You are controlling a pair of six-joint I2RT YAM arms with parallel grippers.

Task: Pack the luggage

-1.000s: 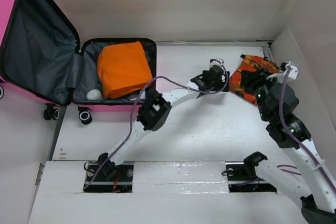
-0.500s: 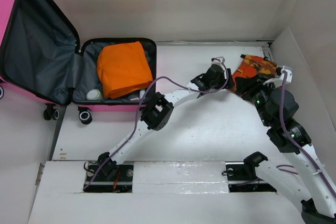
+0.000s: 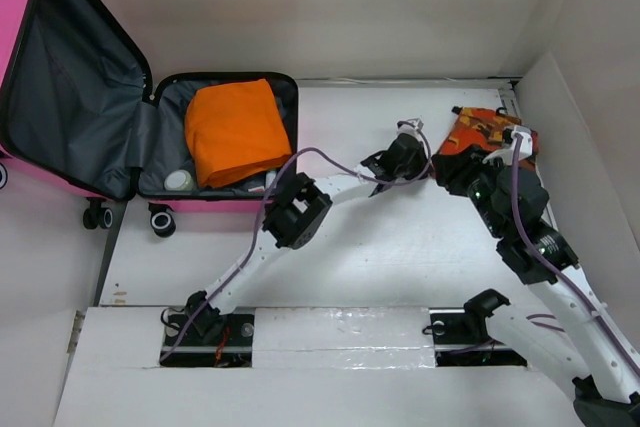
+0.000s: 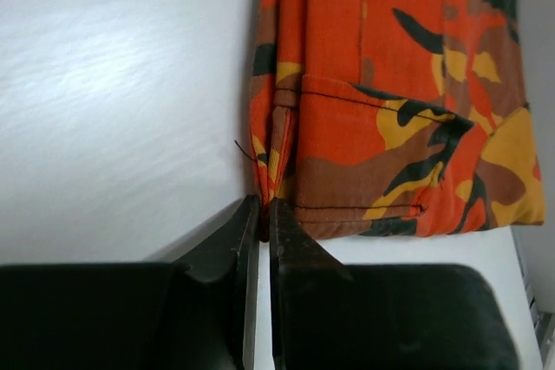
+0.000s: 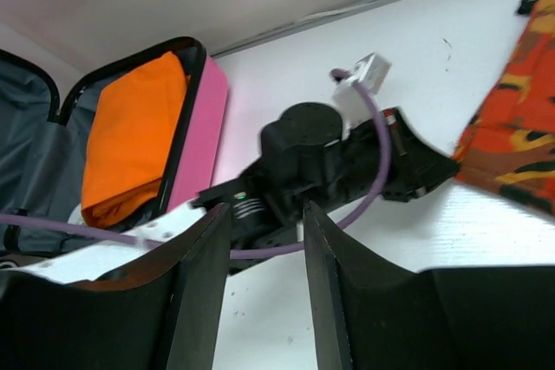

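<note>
Pinches the cloth's point(image 4: 390, 84) corner in the nearly closed left gripper point(image 4: 264, 210); holds the right gripper point(image 5: 264, 210) spread and empty nearby, well apart from the open suitcase point(image 3: 70, 87).

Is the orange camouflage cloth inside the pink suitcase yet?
No, the camouflage cloth lies on the table, right of the luggage.

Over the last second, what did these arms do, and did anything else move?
The right gripper swung left over the camouflage cloth toward the left gripper, its jaws open. The left gripper barely shifted; it is shut on the cloth's edge. The luggage and the orange bundle inside it stayed put.
</note>
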